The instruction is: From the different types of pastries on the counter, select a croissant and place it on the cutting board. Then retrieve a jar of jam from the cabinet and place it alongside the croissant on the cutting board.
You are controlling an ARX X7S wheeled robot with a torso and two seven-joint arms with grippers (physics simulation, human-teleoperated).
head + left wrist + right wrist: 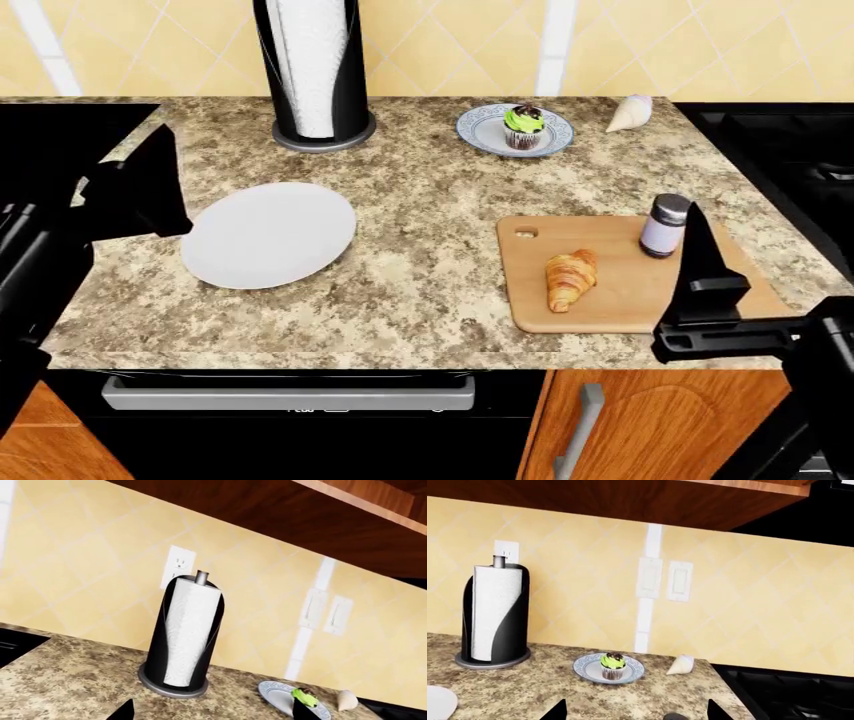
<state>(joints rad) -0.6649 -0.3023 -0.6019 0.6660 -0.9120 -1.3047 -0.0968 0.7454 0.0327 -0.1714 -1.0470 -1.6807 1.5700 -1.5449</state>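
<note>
Croissant (570, 279): on cutting board (607, 308), left part.
Jar of jam (663, 226): upright on same board, at 1 o'clock from croissant, near but apart. Both placements apparently done.
Right gripper (703, 262): just beside jar at its 4 o'clock, jaws apart, holding nothing.
Left gripper (150, 190): over counter (427, 270) at 9 o'clock of white plate (267, 235); fingertips spread in the wrist view, empty.
Risk: jar tipped or nudged off board if right arm swings leftward on retreat, fingertip being so close.
Surroundings: paper towel holder (315, 70) at 11 o'clock; cupcake (523, 126) on patterned saucer (482, 128) at 12; garlic (631, 113) at 1; stove (781, 150) beyond. None obstructing withdrawal.
</note>
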